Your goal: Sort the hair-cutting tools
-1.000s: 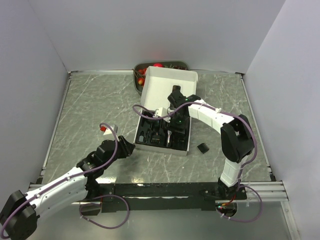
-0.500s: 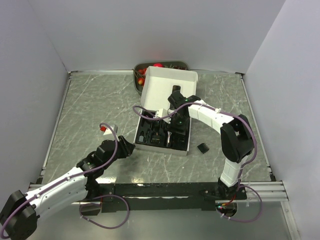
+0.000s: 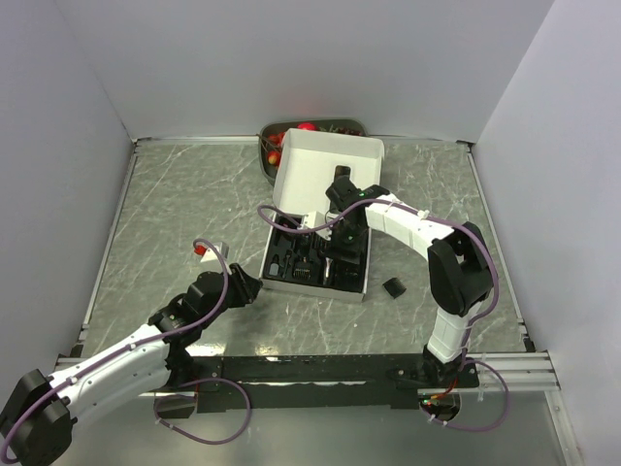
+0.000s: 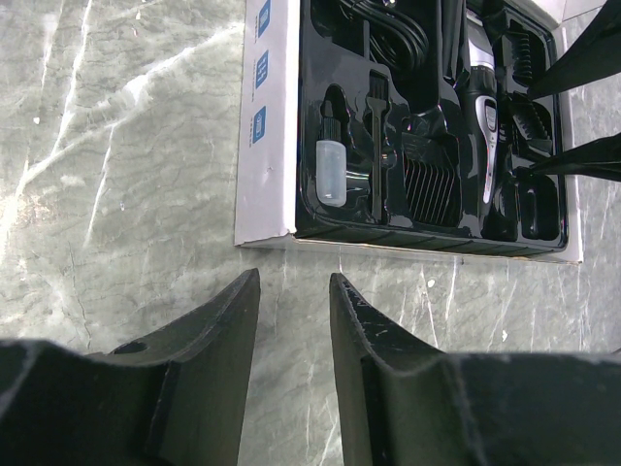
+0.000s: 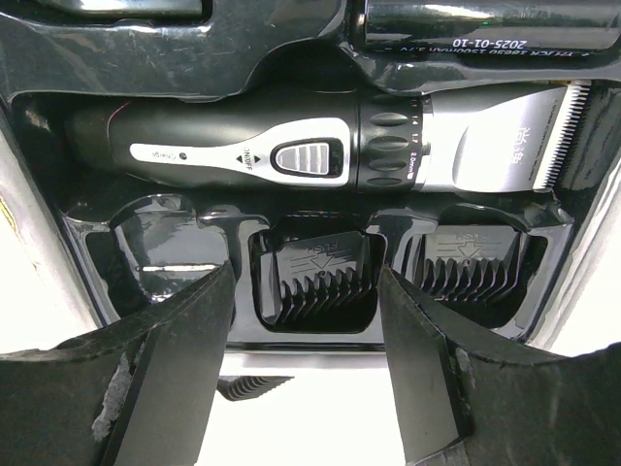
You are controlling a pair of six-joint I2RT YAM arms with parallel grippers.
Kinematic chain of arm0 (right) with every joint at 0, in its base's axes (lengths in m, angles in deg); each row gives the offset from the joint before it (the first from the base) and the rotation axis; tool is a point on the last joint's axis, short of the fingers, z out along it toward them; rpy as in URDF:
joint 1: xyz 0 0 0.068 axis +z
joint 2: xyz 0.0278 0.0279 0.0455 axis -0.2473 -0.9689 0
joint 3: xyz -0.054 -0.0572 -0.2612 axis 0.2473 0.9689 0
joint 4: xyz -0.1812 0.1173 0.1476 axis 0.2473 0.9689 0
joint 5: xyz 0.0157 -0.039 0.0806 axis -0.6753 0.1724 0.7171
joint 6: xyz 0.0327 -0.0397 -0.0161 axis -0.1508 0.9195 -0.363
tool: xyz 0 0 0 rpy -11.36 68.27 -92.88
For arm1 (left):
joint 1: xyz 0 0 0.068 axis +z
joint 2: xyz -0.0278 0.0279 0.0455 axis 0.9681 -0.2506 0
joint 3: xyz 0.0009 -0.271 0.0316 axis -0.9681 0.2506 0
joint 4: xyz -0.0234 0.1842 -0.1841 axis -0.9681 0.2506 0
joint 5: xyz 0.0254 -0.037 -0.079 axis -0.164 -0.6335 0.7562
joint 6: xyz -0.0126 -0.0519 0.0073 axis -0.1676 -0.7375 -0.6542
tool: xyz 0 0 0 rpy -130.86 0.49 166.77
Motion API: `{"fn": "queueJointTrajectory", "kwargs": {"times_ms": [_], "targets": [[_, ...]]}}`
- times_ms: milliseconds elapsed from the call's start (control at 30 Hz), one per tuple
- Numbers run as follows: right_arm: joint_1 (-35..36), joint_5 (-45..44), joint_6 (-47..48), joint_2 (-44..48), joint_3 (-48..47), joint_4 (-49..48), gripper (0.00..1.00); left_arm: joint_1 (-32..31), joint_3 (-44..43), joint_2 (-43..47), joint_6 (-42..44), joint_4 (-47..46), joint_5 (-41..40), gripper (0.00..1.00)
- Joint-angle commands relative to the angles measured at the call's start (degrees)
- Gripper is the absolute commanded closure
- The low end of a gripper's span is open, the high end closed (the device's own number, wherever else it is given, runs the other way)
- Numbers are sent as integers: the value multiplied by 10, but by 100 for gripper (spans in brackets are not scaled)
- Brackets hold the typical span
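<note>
The black-and-silver hair clipper [image 5: 320,155] lies in its slot in the black tray [image 3: 291,272] of the white box [image 3: 325,165]. Two comb guards [image 5: 315,277] [image 5: 475,267] sit in pockets beside it. My right gripper [image 5: 306,277] hovers open just above the middle guard, holding nothing; in the top view it [image 3: 344,245] is over the tray's right side. One loose comb guard [image 3: 393,287] lies on the table right of the box. My left gripper [image 4: 289,283] is open a little and empty, low over the table in front of the box's near edge.
The tray also holds a small white bottle [image 4: 331,173], a brush [image 4: 378,146] and another comb guard [image 4: 430,189]. A grey tray of fruit [image 3: 281,146] stands behind the box. A small red-and-white part of my left arm shows left of the box.
The right gripper's jaws have spread wider above the tray. The left arm has not moved.
</note>
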Motion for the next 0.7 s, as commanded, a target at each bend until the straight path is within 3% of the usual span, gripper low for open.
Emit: {"fn": "queueJointTrajectory", "kwargs": {"times_ms": [0,200,467,633,667], "targets": [[-1,7,17,3,-7,13,31,-1,-13,6,4,-8,-7,59],[1,-11,4,40,-24,23,30,-1,-13,3,4,-9,-7,59],[1,-37,-63,136,-14,-32,35,-1,-13,5,3,-9,-7,59],[3,-80,-122,172,7,-47,45,-1,-13,3,2,-8,-7,59],[6,-87,-126,174,11,-48,53,-1,-13,4,3,-9,-7,59]]}}
